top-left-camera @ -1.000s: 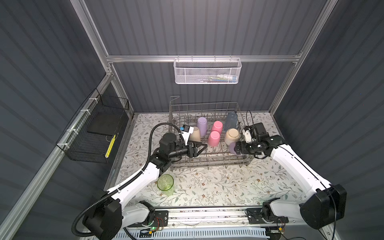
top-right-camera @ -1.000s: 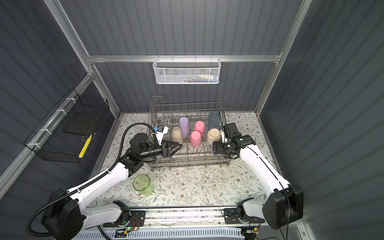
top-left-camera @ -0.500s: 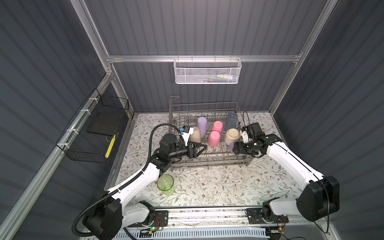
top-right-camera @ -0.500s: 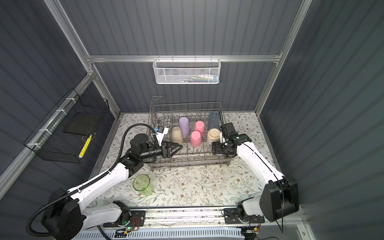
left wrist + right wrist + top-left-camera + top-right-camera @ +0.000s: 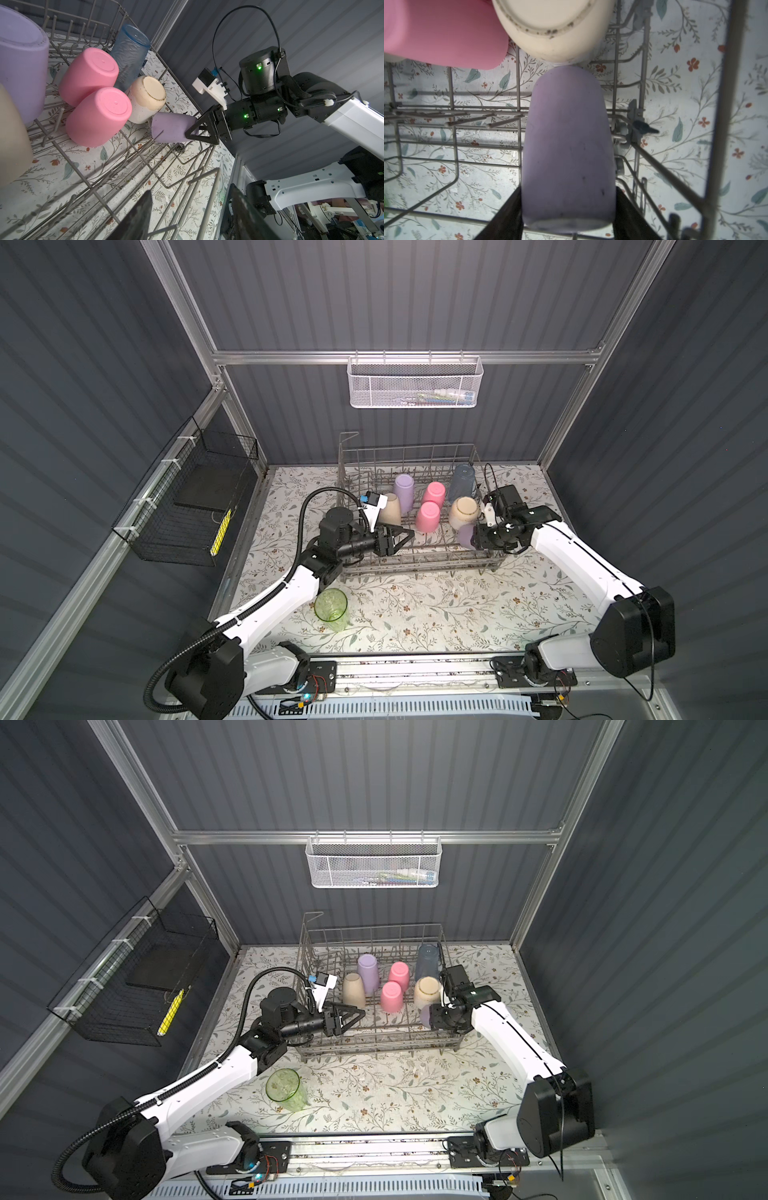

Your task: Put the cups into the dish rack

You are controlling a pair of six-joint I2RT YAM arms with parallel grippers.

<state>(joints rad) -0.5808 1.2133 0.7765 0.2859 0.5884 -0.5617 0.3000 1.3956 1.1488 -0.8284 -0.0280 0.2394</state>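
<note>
seating tipped lilac cup (image 5: pixel 569 135) in rack (image 5: pixel 415 563) | right pincer (image 5: pixel 568 193) closing on it, left pincer (image 5: pixel 404 540) apart, empty | next, likely: cup to be stood mouth-down

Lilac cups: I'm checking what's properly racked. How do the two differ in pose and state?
The back lilac cup stands base-up in the dish rack; the front lilac cup lies on its side. The right tool is closing on the front one; the back one is free. Both are lilac, handleless.

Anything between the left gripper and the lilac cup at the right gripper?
No cup. Between the left gripper and the lilac cup there are only bare dish rack wires and tines, in both top views.
</note>
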